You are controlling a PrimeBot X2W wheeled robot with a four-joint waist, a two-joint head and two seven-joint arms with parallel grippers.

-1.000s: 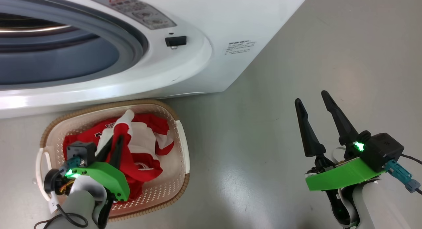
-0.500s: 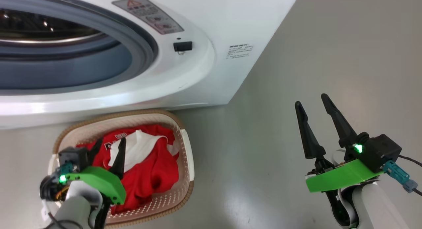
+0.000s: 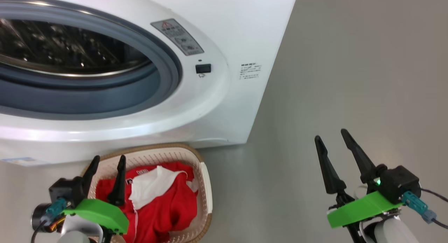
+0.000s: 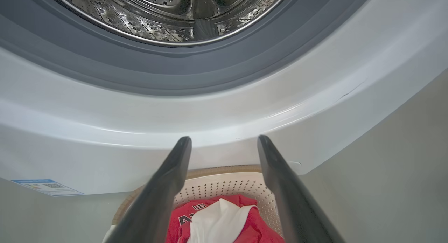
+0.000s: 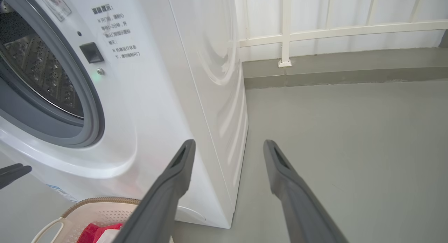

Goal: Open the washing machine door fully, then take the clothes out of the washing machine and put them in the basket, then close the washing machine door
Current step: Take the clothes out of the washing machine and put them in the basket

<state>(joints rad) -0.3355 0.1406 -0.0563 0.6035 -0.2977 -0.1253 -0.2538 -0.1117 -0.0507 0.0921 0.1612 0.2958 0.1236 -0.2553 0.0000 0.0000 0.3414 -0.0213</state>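
Two sets of fingers stand spread and empty: left gripper (image 3: 109, 158), right gripper (image 3: 330, 134). Red-and-white fabric clothes (image 3: 168, 204), just released, lie in the cream perforated plastic basket (image 3: 157, 158) before the big white washing machine (image 3: 224, 106); closing the door is judged next.

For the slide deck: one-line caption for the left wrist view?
Left gripper open at the basket holding the clothes, washing machine beyond.

Grey floor (image 3: 350, 78), smooth, soft diffuse sheen. At its far edge: low grey ledge (image 5: 332, 74) along the base of a white panelled wall (image 5: 350, 6), white rail (image 5: 350, 32) and post (image 5: 285, 26) in front.
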